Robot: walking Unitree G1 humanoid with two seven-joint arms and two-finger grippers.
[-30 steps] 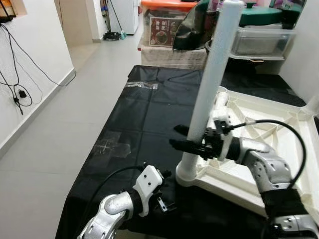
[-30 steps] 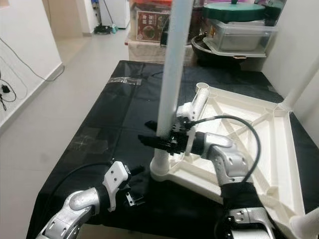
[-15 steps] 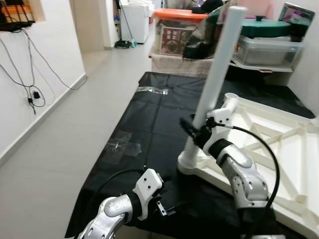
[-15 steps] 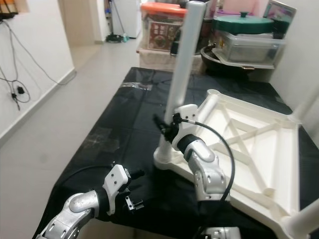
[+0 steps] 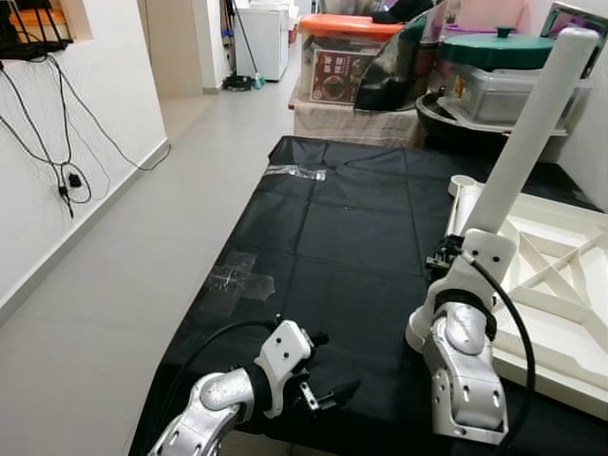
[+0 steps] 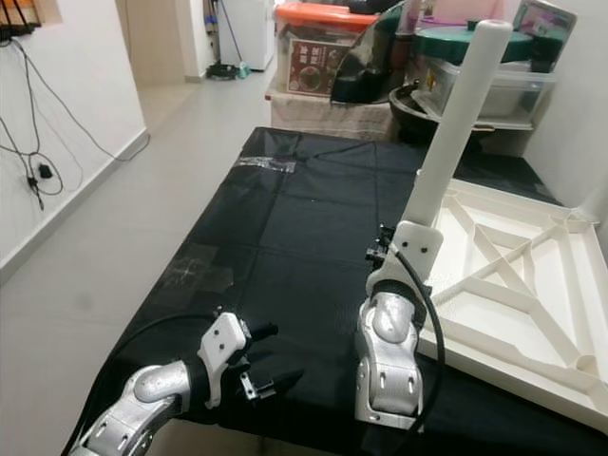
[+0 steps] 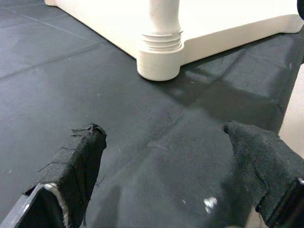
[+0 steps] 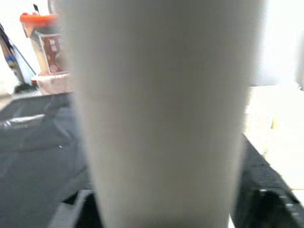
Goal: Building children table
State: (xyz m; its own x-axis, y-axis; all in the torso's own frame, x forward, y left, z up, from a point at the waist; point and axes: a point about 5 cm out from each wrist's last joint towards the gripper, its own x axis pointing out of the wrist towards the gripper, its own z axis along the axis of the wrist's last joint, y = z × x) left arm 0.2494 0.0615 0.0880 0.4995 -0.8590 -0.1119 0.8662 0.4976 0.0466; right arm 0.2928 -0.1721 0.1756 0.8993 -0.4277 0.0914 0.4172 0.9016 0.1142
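Note:
A white children's table [image 5: 560,313] lies upside down on the right of a black cloth [image 5: 332,218]. One white leg [image 5: 527,133] rises from its near corner socket [image 7: 160,59]. My right gripper [image 8: 161,209] is shut on that leg low down, with black fingers [image 8: 266,204] on both sides of it. The right wrist [image 5: 475,271] stands in front of the leg, the forearm pointing down at the cloth's near edge. My left gripper [image 7: 171,142] hovers open just above the cloth at the near edge, a short way left of the socket, holding nothing.
Storage stands behind the cloth: an orange-lidded bin [image 5: 347,43] and clear boxes under a green lid [image 5: 494,47]. Tape patches [image 5: 237,280] are stuck on the cloth. Bare floor runs along the left, with cables hanging on the wall [image 5: 57,142].
The camera has shifted. My right arm has swung round the leg from its right side to its front, still gripping it. The left gripper has stayed where it was.

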